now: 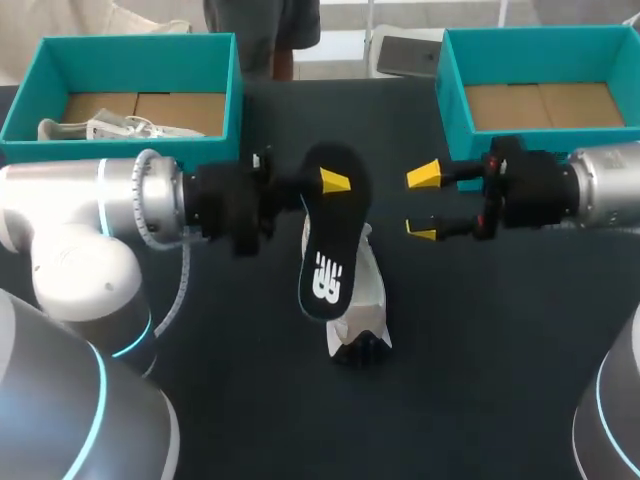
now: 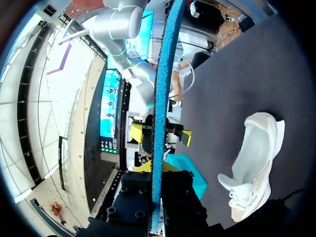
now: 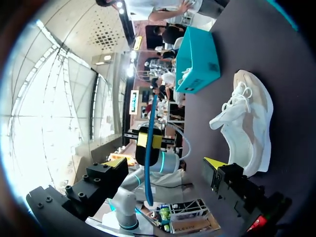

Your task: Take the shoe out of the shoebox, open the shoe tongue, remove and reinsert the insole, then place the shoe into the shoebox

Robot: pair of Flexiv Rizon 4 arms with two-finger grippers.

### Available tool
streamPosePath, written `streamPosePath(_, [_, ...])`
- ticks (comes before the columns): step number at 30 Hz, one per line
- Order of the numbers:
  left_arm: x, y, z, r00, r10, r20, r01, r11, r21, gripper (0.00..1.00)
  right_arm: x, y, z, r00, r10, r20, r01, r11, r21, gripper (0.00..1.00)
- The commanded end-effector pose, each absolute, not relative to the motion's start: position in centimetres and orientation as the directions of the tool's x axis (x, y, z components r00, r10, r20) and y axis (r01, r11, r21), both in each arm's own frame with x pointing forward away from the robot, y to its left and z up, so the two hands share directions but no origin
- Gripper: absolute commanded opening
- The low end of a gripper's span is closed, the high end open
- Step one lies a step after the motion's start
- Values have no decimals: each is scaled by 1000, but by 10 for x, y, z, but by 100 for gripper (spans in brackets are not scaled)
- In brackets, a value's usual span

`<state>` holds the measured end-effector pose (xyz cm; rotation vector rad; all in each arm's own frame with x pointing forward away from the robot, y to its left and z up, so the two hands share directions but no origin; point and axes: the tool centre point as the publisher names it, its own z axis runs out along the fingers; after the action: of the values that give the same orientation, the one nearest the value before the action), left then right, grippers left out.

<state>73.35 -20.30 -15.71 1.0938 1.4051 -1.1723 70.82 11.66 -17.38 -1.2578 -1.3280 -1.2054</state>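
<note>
1. The left shoebox [image 1: 130, 60] is teal and open-topped and stands at the far left of the dark desk [image 1: 480, 380]. A second white shoe [image 1: 100, 128] lies inside it, in the near left corner on the brown cardboard floor.
2. The left arm [image 1: 100, 210] comes in from the left, roughly level above the desk. The left pincer [image 1: 330, 185] is clamped on the insole [image 1: 325, 260], gripping it near its upper, far end.
3. The insole is above the middle of the desk. Its black face with a white logo is turned up toward the head camera, and it hangs tilted with the lower end nearer the robot. In the left wrist view it is edge-on, a blue strip caught between the two black fingers and running straight out ahead of them.
4. The shoe [image 1: 365, 290] is white and rests on the desk at mid-table. From the head view it is partly hidden beneath the insole. In the left wrist view its opening faces up and it lies off to one side of the pincer, apart from the insole. Neither pincer touches it.
5. The right pincer [image 1: 423, 205] is just right of the insole, facing the left pincer. It is spread wide with nothing between the yellow tips. The right arm [image 1: 600, 190] enters from the right.
6. The right shoebox [image 1: 450, 100] is teal and sits at the far right of the desk, behind the right arm. Its brown cardboard floor is showing.
</note>
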Motion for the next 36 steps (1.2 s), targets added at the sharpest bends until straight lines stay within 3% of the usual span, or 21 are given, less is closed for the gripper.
streamPosePath(1, [722, -190, -157, -130, 52, -990, 984, 133, -122, 0, 699, 105, -169, -61, 144, 988, 996, -52, 69, 100])
streamPosePath(14, [721, -190, -157, -134, 54, -990, 983, 132, -126, 0, 699, 105, -169, -61, 144, 988, 996, -52, 69, 100])
streamPosePath(15, [721, -190, -157, -134, 54, -990, 983, 132, -126, 0, 704, 107, -166, -113, 221, 969, 993, 1, 115, 100])
streamPosePath(19, [721, -190, -157, -134, 54, -990, 983, 132, -126, 0, 705, 113, -153, -504, 302, 809, 863, 210, 459, 100])
streamPosePath(21, [721, -190, -157, -134, 54, -990, 983, 132, -126, 0, 701, 117, -150, -622, 396, 675, 783, 321, 533, 100])
streamPosePath(24, [721, -190, -157, -134, 54, -990, 983, 132, -126, 0, 693, 120, -154, -802, 314, 508, 596, 448, 666, 100])
streamPosePath(26, [721, -190, -157, -134, 54, -990, 983, 132, -126, 0, 689, 123, -160, -863, 258, 434, 504, 491, 710, 100])
streamPosePath(36, [721, -190, -157, -134, 54, -990, 983, 132, -126, 0, 689, 123, -160, -863, 258, 434, 504, 491, 710, 100])
